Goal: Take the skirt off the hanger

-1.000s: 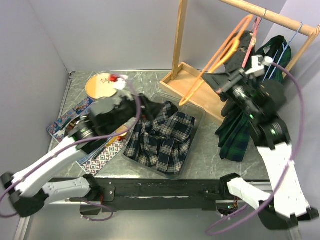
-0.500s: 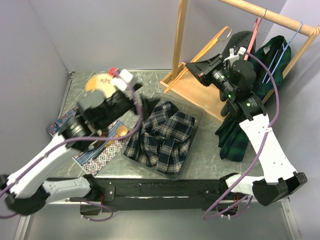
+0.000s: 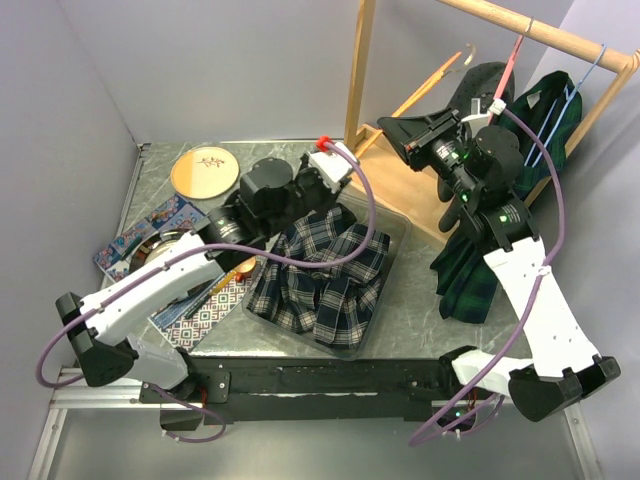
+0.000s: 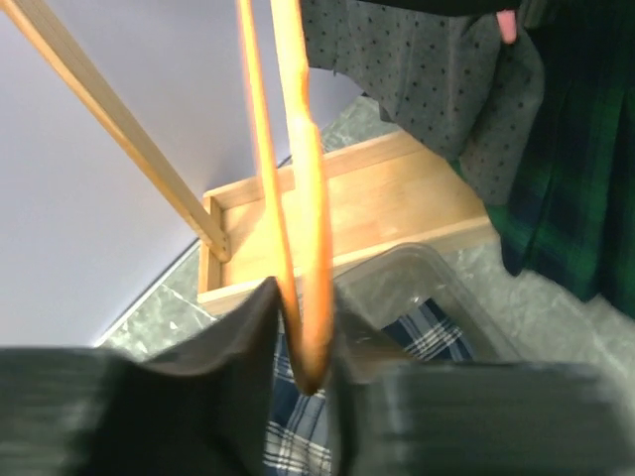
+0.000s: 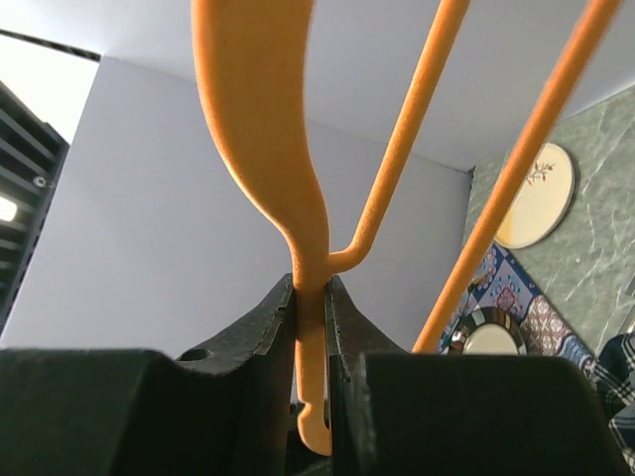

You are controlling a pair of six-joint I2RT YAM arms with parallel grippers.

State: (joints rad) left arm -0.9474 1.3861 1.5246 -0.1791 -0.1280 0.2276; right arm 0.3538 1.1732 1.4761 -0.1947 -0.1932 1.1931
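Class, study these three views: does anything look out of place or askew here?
Yes. The orange hanger is off the rail, bare and tilted, pinched between the right pincer and the left pincer. The plaid skirt lies crumpled in the clear bin rather than hanging.

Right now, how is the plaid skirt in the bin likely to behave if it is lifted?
The plaid skirt lies crumpled in soft folds, so it would probably hang limp and stretch out when lifted. It fills most of the clear bin, so a trailing edge may drag over the rim.
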